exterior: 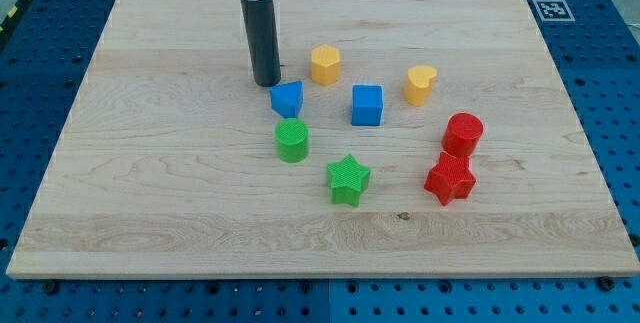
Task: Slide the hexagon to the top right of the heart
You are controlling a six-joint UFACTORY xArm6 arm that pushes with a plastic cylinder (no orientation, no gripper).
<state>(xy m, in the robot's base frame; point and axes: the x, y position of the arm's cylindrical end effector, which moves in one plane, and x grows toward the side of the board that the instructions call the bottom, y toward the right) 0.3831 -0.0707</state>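
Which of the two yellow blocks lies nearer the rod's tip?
The yellow hexagon, just to the view's right of my tip. The yellow heart lies farther right, beyond the blue cube.

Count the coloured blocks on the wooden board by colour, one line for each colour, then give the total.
Yellow: 2, the yellow hexagon block and the yellow heart block
Blue: 2, the blue triangular block and the blue cube block
Green: 2, the green cylinder block and the green star block
Red: 2, the red cylinder block and the red star block
Total: 8
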